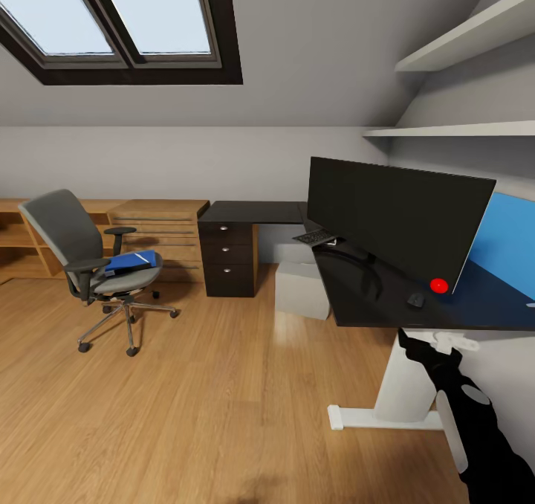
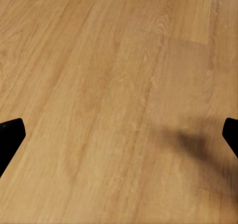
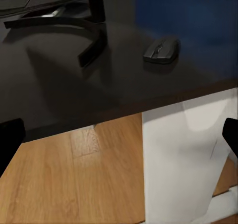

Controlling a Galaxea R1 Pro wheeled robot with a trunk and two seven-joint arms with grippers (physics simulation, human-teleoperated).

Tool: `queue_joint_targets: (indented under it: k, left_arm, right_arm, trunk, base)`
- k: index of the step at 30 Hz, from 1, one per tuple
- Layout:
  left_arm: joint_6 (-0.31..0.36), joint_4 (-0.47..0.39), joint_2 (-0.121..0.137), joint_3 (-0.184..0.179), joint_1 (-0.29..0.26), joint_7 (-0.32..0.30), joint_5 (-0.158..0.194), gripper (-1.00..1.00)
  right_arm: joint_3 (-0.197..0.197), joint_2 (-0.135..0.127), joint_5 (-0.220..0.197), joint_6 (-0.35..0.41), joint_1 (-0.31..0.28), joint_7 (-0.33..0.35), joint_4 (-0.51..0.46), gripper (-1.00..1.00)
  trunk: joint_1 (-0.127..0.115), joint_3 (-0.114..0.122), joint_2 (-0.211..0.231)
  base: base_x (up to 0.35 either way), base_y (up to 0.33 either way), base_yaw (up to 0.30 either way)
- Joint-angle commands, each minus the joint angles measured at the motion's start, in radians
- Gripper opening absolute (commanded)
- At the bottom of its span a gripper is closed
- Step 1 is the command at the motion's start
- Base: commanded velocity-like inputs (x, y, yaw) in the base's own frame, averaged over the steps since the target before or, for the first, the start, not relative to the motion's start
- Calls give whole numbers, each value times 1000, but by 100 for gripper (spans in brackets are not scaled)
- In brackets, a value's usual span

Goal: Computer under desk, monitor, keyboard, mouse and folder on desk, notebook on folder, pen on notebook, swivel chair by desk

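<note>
The grey swivel chair stands on the floor at the left, apart from the black desk. The blue folder lies on its seat. On the desk stand the wide black monitor, the keyboard beside its foot, and the mouse near the front edge. The light grey computer sits under the desk. My right gripper is open just below the desk edge, with the mouse a short way ahead. My left gripper is open over bare floor. The notebook and pen are on the chair seat with the folder.
A light wooden drawer cabinet and low shelving line the back wall behind the chair. The desk's white leg stands close beside my right arm. A blue panel rises behind the monitor. Wall shelves hang above.
</note>
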Motion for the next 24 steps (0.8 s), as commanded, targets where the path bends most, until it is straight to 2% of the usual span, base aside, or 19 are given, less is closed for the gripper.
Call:
queue_joint_targets:
  k: [1, 8, 12, 24]
  left_arm:
    - [-3, 0, 0, 3, -1, -3, 6, 100]
    - [-3, 0, 0, 3, -1, -3, 6, 100]
    - [-3, 0, 0, 3, -1, -3, 6, 100]
    - [-3, 0, 0, 4, -1, -3, 7, 100]
  right_arm:
    - [-1, 0, -7, 1, -1, -2, -1, 100]
    - [-1, 2, -6, -97, 1, -40, 4, 100]
    - [-1, 2, -6, -123, 3, -45, 6, 100]
    - [-1, 1, -6, -139, 11, -49, 9, 100]
  trunk:
    - [0, -1, 0]
    - [0, -1, 0]
    - [0, -1, 0]
    - [0, -1, 0]
  base:
    - [0, 0, 0]
    - [0, 0, 0]
    - [0, 0, 0]
    - [0, 0, 0]
